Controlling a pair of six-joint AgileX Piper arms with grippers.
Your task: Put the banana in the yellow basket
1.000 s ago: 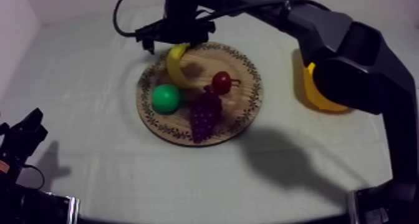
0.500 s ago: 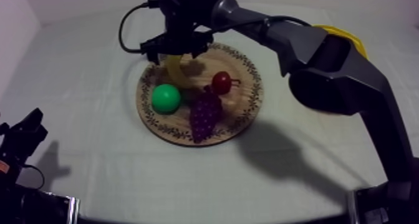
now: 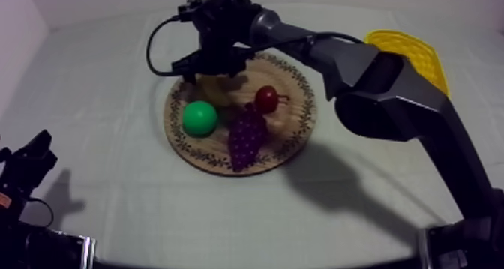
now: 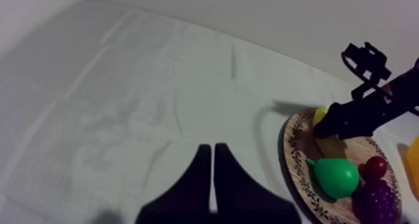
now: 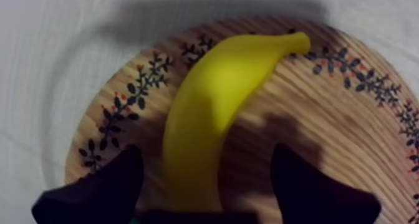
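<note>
The yellow banana [image 3: 214, 90] lies on the far left part of the round wooden board [image 3: 291, 133]. My right gripper [image 3: 213, 65] hangs low over it. In the right wrist view the banana [image 5: 215, 108] runs between the two black fingers [image 5: 103, 189], which stand apart on either side without touching it, so the gripper [image 5: 206, 155] is open. The yellow basket [image 3: 411, 53] sits at the far right of the table, behind the right arm. My left gripper [image 3: 30, 161] rests low at the left, and its fingers [image 4: 202, 176] lie together as a narrow wedge.
On the board beside the banana are a green pear [image 3: 199, 118], a bunch of purple grapes [image 3: 246, 135] and a small red fruit [image 3: 266, 99]. From the left wrist view, wide bare cloth lies between my left gripper [image 4: 213, 176] and the board [image 4: 290, 153].
My right gripper has come down over the banana and now covers more of it. The right arm has swung aside, uncovering the basket's rim. The left arm has not moved.
</note>
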